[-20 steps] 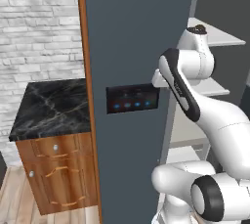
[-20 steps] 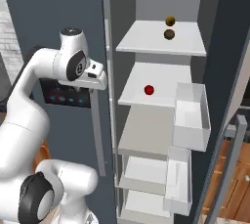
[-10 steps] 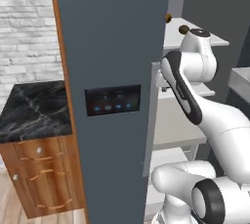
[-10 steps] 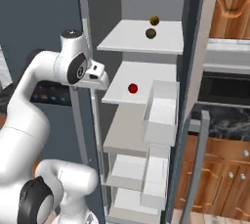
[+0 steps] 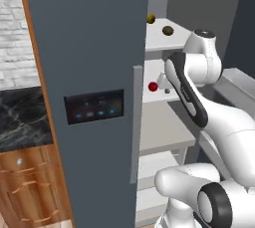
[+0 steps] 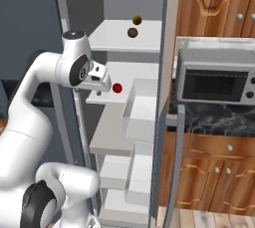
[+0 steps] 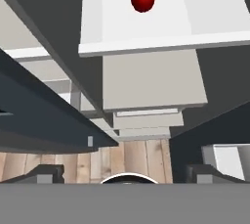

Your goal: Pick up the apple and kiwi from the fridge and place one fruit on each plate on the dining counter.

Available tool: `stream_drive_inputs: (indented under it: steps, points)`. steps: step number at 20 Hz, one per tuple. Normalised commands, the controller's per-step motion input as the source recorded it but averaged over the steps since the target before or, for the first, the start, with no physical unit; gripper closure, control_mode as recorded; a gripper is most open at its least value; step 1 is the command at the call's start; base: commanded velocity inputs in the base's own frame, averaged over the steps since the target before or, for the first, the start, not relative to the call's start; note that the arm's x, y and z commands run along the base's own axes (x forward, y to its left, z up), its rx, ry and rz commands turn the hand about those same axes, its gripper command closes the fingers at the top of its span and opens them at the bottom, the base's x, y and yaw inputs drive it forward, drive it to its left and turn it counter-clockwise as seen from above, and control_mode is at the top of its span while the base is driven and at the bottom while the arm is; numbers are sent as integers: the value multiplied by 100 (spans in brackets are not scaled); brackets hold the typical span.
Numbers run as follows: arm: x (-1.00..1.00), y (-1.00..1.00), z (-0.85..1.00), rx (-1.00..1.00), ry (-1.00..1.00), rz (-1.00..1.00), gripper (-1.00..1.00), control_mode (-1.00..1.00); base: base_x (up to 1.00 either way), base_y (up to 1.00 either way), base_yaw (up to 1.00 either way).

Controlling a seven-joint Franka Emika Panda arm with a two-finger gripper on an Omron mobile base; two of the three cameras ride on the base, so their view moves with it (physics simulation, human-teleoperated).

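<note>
Fridge (image 5: 89, 48) is open. Left to right in the left base view: closed door half with its panel (image 5: 94, 107), grey handle (image 5: 135, 122), then the shelves.

Apple (image 5: 153, 86) sits on the middle shelf (image 6: 124, 80), near the shelf's front edge, left of centre. Kiwi (image 6: 132, 32) is one shelf up, mid-shelf, with a second small yellowish-brown fruit (image 6: 137, 20) behind it toward the back wall.

Gripper (image 7: 124, 174) is empty, jaws spread wide; fingertips (image 7: 46, 174) sit far apart at the bottom of the hand view. It hangs just outside the fridge front, at about middle-shelf height.

Key relation: apple lies far above the axis of the hand, which points steeply down, over the shelf's front lip. It's round, so no preferred grasp axis. Apple looks the nearer target; kiwi needs a climb to the upper shelf.

Clearance: open door with bins (image 6: 142, 117) on the right, left side wall close to the arm. Room above the apple looks fair, and the shelf around it is bare.
</note>
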Motion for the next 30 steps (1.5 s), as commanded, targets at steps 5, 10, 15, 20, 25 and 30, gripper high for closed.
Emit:
stream_drive_inputs:
  steps: [5, 10, 15, 20, 25, 30]
  points:
    - [0, 0, 0, 0, 0, 0, -100, 100, 34, -16, -14]
    - [0, 0, 0, 0, 0, 0, -100, 100, 35, -28, -6]
    - [0, 0, 0, 0, 0, 0, -100, 100, 47, -11, -3]
    - [0, 0, 0, 0, 0, 0, -100, 100, 49, 0, 0]
    - [0, 0, 0, 0, 0, 0, -100, 100, 42, 0, 0]
    - [-2, 0, -19, -5, 0, 0, -100, -100, 0, 0, 0]
